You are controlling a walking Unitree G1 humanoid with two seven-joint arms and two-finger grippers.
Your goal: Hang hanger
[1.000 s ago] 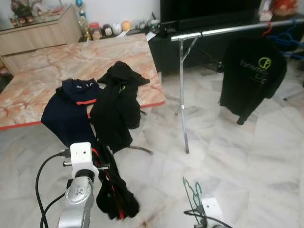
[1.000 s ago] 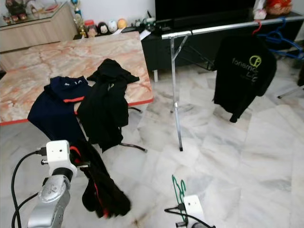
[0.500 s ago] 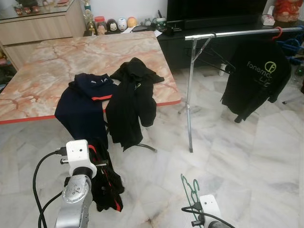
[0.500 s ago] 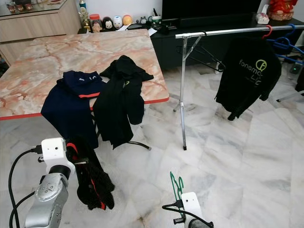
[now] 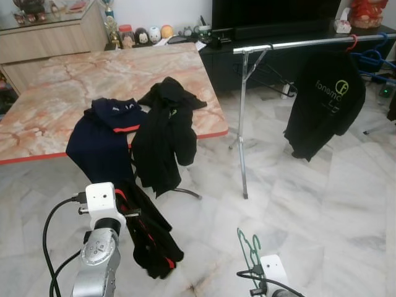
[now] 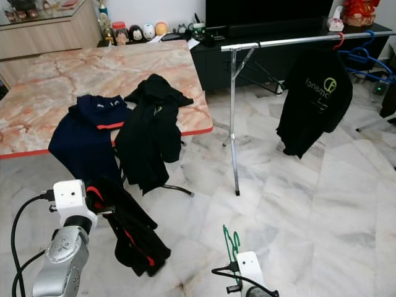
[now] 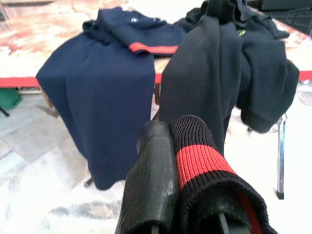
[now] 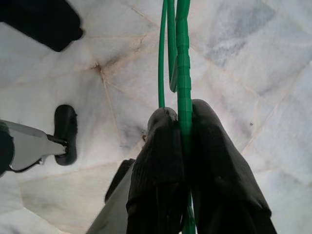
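Observation:
My right gripper (image 8: 179,116) is shut on a green wire hanger (image 8: 182,58), which stands up above my right wrist at the bottom of the eye views (image 5: 250,246). My left gripper (image 7: 170,130) is shut on a black garment with a red stripe (image 7: 201,157); it hangs from my left wrist toward the floor (image 5: 150,236). A chrome clothes rail (image 5: 297,43) stands ahead on the right. A black printed T-shirt (image 5: 323,102) hangs from it on a red hanger (image 5: 352,42).
A marble-topped table (image 5: 55,80) with a red edge stands ahead on the left; a navy garment (image 5: 102,139) and a black hoodie (image 5: 164,133) drape over its front edge. Blue hangers (image 5: 374,59) hang at the rail's far right. A dark TV cabinet (image 5: 272,28) stands behind.
The camera view has shifted a little. The hanging end of the black garment has swung out to the right below my left wrist. Both grips are unchanged.

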